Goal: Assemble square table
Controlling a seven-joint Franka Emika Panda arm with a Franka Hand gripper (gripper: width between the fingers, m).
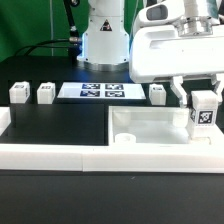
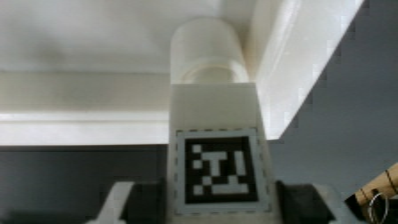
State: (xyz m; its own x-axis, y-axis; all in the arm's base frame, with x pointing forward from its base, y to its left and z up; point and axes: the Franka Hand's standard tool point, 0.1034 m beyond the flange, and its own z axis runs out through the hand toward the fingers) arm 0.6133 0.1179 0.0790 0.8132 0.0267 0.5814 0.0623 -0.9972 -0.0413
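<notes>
Gripped leg [image 1: 205,112], tabletop [image 1: 150,126], three loose legs [image 1: 45,93]

Black table [image 1: 60,125]: three loose legs [image 1: 46,93] in row, marker board [image 1: 101,92], tabletop [image 1: 150,112], border wall [image 1: 50,156].

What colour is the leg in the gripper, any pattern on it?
The leg is white, with a black-and-white square tag; clearest in the wrist view.

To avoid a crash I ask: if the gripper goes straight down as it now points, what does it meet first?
Probably the tabletop, at its corner on the exterior view's right: the leg held in the gripper would touch it first. Depth is unclear.
</notes>
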